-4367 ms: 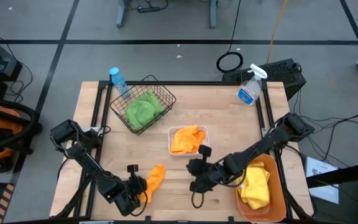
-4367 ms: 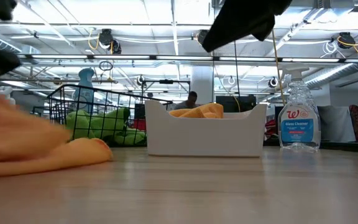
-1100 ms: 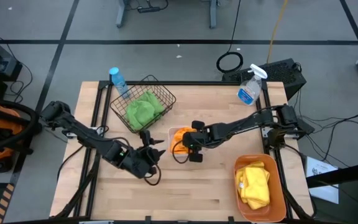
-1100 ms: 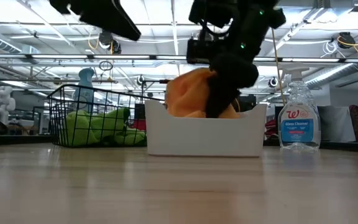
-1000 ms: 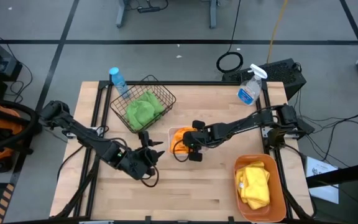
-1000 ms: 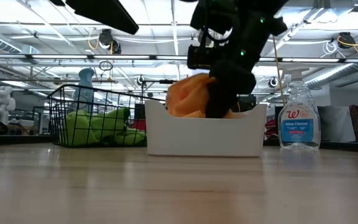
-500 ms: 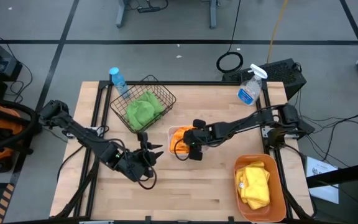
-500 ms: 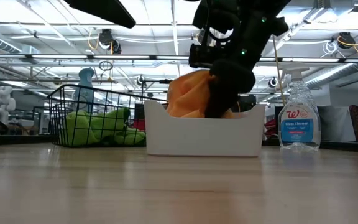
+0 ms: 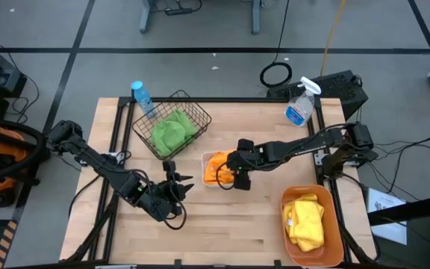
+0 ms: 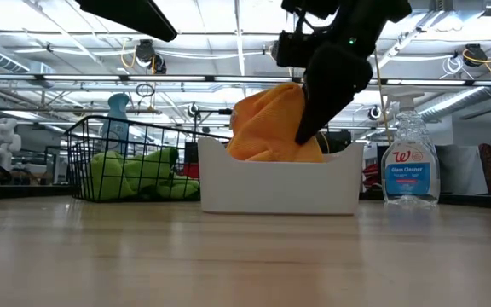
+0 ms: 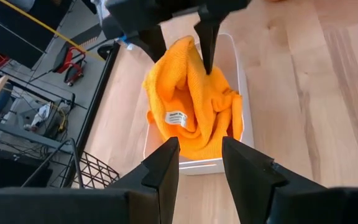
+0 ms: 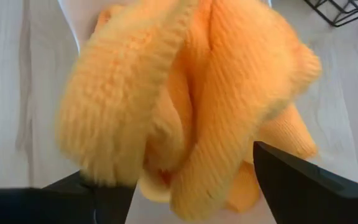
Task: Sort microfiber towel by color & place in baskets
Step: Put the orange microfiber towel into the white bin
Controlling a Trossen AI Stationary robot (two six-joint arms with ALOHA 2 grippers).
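I have the right gripper [image 9: 228, 178] over the small white tray [image 9: 207, 182] at the middle of the table [image 9: 260, 232], its jaws spread open on either side of the orange towels [image 9: 215, 169] piled in that tray — from the left wrist view the two dark fingers [image 11: 205, 37] stand apart at the top fold of the cloth, one finger touching it, with no clamp on it that I can see. In the low view the orange heap [image 10: 271, 128] rises above the tray's white wall [image 10: 280, 188] and the right arm reaches down to the cloth from above. The left gripper [image 9: 176, 181] sits just beside the tray on its near-left side, well above the bare wood, pointing toward the tray; its jaws are partly open and hold nothing. The green towels [image 9: 170, 131] lie bunched inside the black wire basket [image 9: 198, 118] at the back left of the table, seen also through the mesh in the low view [image 10: 135, 170]. The yellow towels [image 9: 306, 220] lie in the orange tub [image 9: 333, 246] at the front right corner — well apart from both grippers. A spray bottle [image 9: 299, 104] stands at the back right edge, and a blue-capped bottle [image 9: 142, 97] stands just behind the wire basket.
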